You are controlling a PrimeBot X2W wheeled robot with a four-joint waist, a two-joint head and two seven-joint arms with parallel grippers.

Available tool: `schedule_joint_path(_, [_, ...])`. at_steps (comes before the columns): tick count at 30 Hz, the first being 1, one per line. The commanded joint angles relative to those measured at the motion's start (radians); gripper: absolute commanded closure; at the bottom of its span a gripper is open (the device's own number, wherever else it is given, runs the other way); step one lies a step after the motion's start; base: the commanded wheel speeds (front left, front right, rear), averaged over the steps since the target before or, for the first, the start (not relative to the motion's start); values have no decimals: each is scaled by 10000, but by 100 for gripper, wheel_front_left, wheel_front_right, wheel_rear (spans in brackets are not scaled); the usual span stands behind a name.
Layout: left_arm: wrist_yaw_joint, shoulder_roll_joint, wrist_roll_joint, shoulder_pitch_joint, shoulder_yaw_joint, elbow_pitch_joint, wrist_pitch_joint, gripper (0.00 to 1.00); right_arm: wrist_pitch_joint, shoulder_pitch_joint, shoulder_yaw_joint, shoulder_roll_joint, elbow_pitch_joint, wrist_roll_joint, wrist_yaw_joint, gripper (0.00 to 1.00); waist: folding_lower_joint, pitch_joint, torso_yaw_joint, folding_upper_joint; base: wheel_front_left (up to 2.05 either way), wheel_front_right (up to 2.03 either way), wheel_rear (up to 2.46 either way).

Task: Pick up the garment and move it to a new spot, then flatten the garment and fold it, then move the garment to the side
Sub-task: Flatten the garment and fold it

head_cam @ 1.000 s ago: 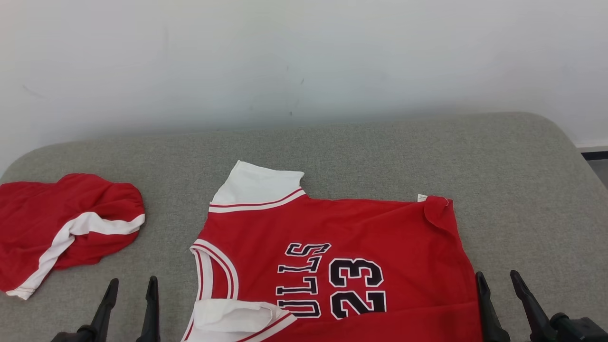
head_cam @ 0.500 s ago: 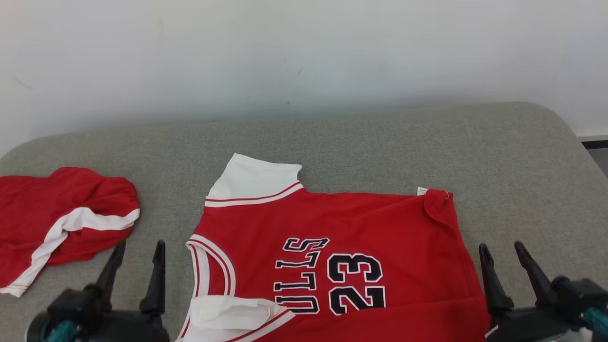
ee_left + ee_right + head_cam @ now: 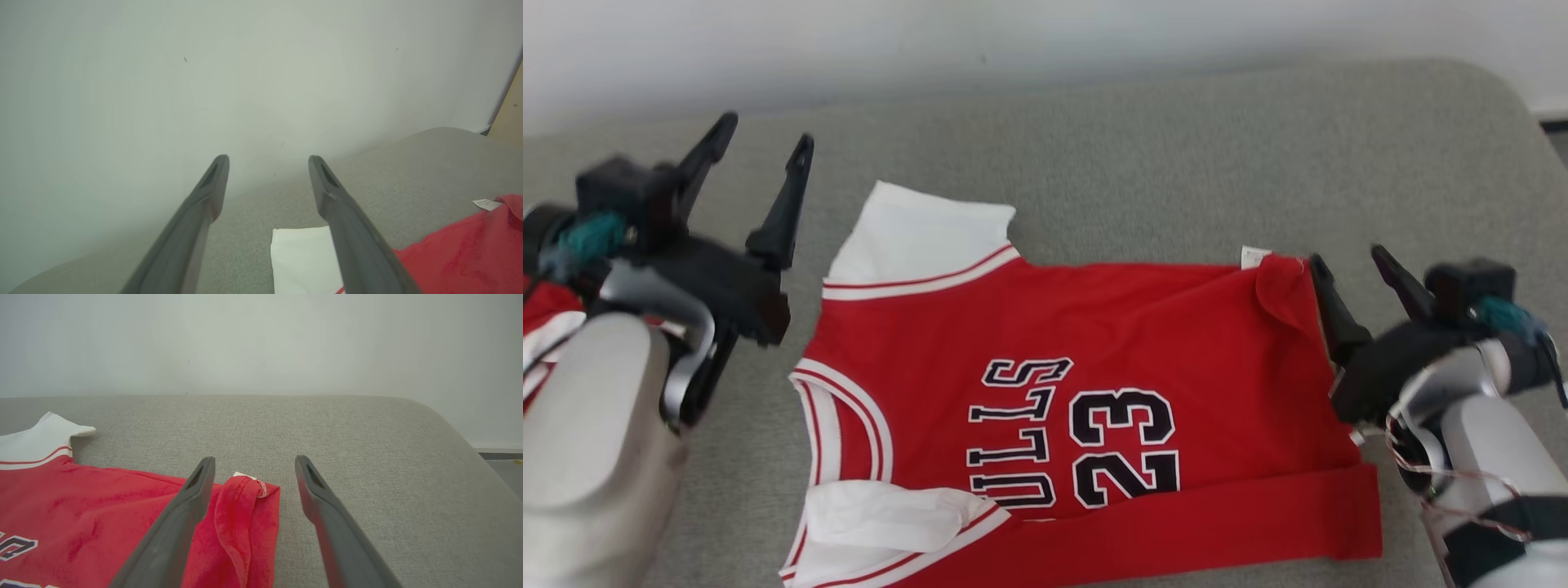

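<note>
fingers (image 3: pixel 788 192): we have both pairs spread wide and empty, left gripper (image 3: pixel 766 135) and right gripper (image 3: pixel 1345 257) alike, with nothing pinched in either.
left gripper: out at the far left, just left of the far white sleeve (image 3: pixel 923 237), tips aimed at the wall (image 3: pixel 1013 33); in its wrist view we catch that sleeve's corner low between the two fingers.
right gripper: over on the right, hard by the turned-over corner (image 3: pixel 1278 282); in its wrist view that corner lies between the fingers, closer to the left one. We are not touching it.
jersey (image 3: pixel 1094 343): red, lying spread in the middle of the grey cushion (image 3: pixel 1135 131), number 23 and the lettering facing up, neckline to the left.
near edge: a red band (image 3: pixel 1217 506) is folded over along the near side, and the near white sleeve (image 3: pixel 890 523) is doubled in on itself at the near left.
tag (image 3: pixel 1252 256): small and white, poking out just beside the turned-over corner.
far left: a second red-and-white garment (image 3: pixel 543 298) peeks out behind the left forearm (image 3: pixel 588 441).
</note>
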Motion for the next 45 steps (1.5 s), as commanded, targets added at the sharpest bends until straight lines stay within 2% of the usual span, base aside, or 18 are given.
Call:
schedule_joint_path(1, [18,120,-245,-488,-372,338,139,0,149,-408,183,29,263,-29,3,0,-3,1076,-430,-2,0,0,0])
schedule_joint_path(8, [17,492,-1314,-2471,-2419,2328,476,0,535,-1990,904,404,1616,57,3,0,-3,1760,-742,-2,0,0,0])
schedule_joint_path(13, [16,477,-2076,-3221,-3407,3525,571,0,463,-2487,1335,579,2155,263,3,0,-3,1940,-934,-2,0,0,0])
schedule_joint_path(23, [15,675,-3232,-4080,-4667,5101,642,0,333,-3229,1983,928,2756,632,3,0,-3,2373,-1374,-2,0,0,0])
schedule_joint_path(29, [15,567,-3733,-4443,-5045,5810,674,0,229,-3661,2197,1032,3120,795,3,0,-3,2640,-1515,-2,0,0,0])
schedule_joint_path(30, [17,542,-3821,-4485,-5089,5926,669,0,231,-3718,2214,1038,3187,840,3,5,-3,2675,-1533,-2,0,0,0])
schedule_joint_path(31, [17,504,-3921,-4497,-5108,6059,688,0,219,-3764,2239,1041,3234,879,3,19,-3,2708,-1548,-2,0,0,0])
schedule_joint_path(32, [15,441,-3984,-4499,-5157,6156,752,0,112,-3809,2266,1052,3239,925,3,53,-3,2735,-1555,-2,0,0,0])
schedule_joint_path(33, [15,399,-4055,-4510,-5241,6255,818,17,57,-3854,2287,1055,3256,995,3,71,-3,2752,-1557,-2,0,0,0])
schedule_joint_path(34, [15,373,-4101,-4527,-5333,6311,814,54,24,-3880,2318,1052,3292,1058,3,91,-3,2762,-1560,-2,0,0,0])
schedule_joint_path(35, [15,373,-4101,-4527,-5333,6311,814,54,24,-3880,2318,1052,3292,1058,3,91,-3,2762,-1560,-2,0,0,0])
schedule_joint_path(36, [15,339,-4188,-4521,-5384,6337,730,97,-58,-3894,2358,1061,3287,1145,3,100,-3,2764,-1557,-2,0,0,0])
schedule_joint_path(37, [15,305,-4274,-4504,-5438,6354,701,100,-141,-3914,2371,1051,3275,1221,3,100,-3,2760,-1541,-2,0,0,0])
schedule_joint_path(45, [21,315,-4840,-4813,-5658,6243,-202,100,-1051,-4063,2329,755,3423,1589,3,100,-3,2440,-1151,-2,0,0,0])
